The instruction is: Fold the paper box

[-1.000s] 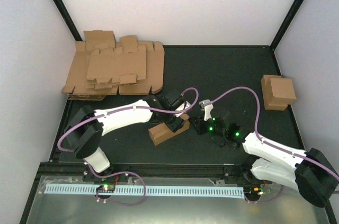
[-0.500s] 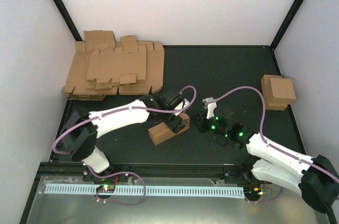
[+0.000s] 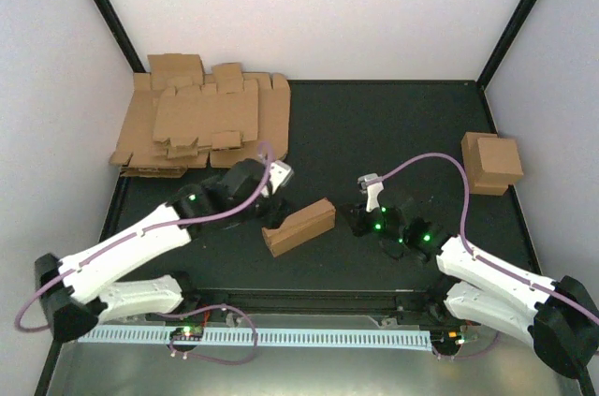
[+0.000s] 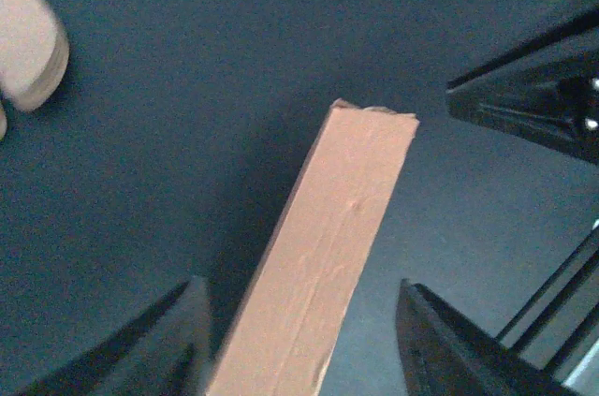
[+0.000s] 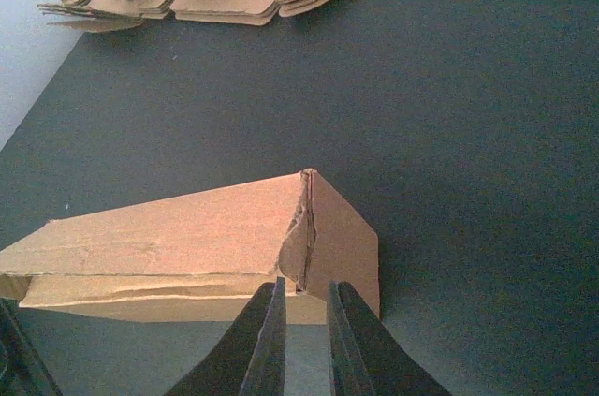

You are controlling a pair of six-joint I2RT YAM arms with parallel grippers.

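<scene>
Midway across the black tabletop (image 3: 412, 124) lies the paper box (image 3: 299, 226), folded into a long closed block set at a slant. My left end effector (image 3: 271, 183) hangs just beside its far left end, fingers (image 4: 178, 340) spread wider than the box and touching nothing. My right end effector (image 5: 304, 291) sits at the box's right end, fingers nearly pressed together, only a thin slit between them. Flat blanks (image 3: 201, 124) are stacked in the far left corner.
</scene>
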